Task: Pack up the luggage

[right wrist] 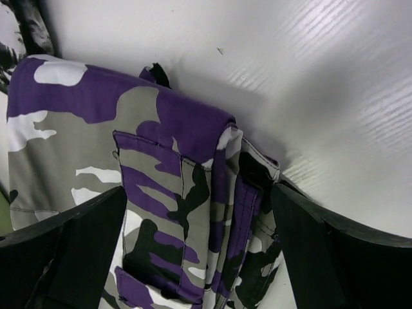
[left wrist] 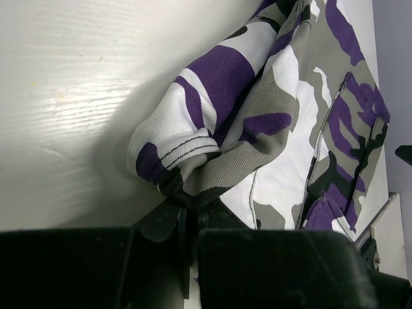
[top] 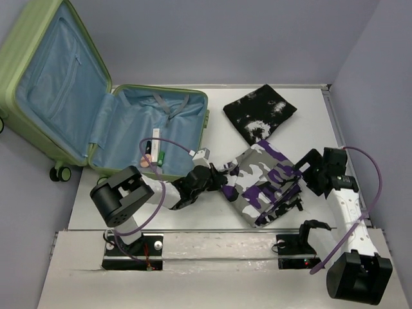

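Two claws on one camouflage garment (top: 267, 187) — purple, grey and white, folded, lying on the white tabletop (top: 315, 135) near the arm bases.

Left claw (left wrist: 187, 215): pressed together, pinching a bunched fold at the garment's left end. Wrist view shows cloth gathered right at the fingertips.

Right claw (right wrist: 199, 257): spread wide, one finger on each side of the garment's right end, where a flapped pocket shows. Whether the fingers touch the cloth, cannot tell.

Luggage (top: 125, 132): open at the far left corner of the tabletop, left of the camouflage garment and apart from it. Lid tilts back to the left, light-blue lining facing the camera. Base half lies flat. A few small items (top: 154, 153) lie along its near edge — too small to identify.

Black-and-white mottled garment (top: 259, 112): folded, on the tabletop beyond the camouflage one and right of the luggage. Its near corner is close to or touching the camouflage cloth; cannot tell which.
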You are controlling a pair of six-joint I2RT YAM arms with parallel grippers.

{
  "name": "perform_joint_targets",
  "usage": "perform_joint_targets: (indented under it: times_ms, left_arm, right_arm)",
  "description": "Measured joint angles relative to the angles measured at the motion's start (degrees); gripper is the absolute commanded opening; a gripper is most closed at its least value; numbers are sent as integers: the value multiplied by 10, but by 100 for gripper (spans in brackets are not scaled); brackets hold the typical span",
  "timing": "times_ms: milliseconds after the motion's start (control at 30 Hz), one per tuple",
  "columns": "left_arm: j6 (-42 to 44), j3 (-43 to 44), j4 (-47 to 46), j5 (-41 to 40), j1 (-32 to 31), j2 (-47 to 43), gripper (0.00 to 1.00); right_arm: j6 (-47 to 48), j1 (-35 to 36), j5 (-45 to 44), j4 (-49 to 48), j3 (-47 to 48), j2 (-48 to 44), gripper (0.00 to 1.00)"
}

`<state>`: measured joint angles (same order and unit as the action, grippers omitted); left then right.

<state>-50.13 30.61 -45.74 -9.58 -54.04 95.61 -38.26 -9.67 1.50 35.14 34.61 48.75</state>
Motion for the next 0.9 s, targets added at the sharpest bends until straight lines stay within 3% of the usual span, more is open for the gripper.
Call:
perform_joint_targets:
  times_ms: [233, 500, 667, 900]
  left_arm:
    - [-2, -43, -10, 12, 5, -52, 6]
    - [1, -30, -15, 19, 9, -31, 6]
    - [4, 22, -27, 9, 21, 34, 6]
    - [12, 43, -27, 0, 24, 45, 6]
  right_arm:
    - [-1, 0, 42, 51, 24, 33, 100]
    - [10, 9, 81, 74, 25, 83, 100]
    - [9, 54, 54, 89, 25, 137, 100]
    - [-21, 163, -16, 113, 36, 177, 100]
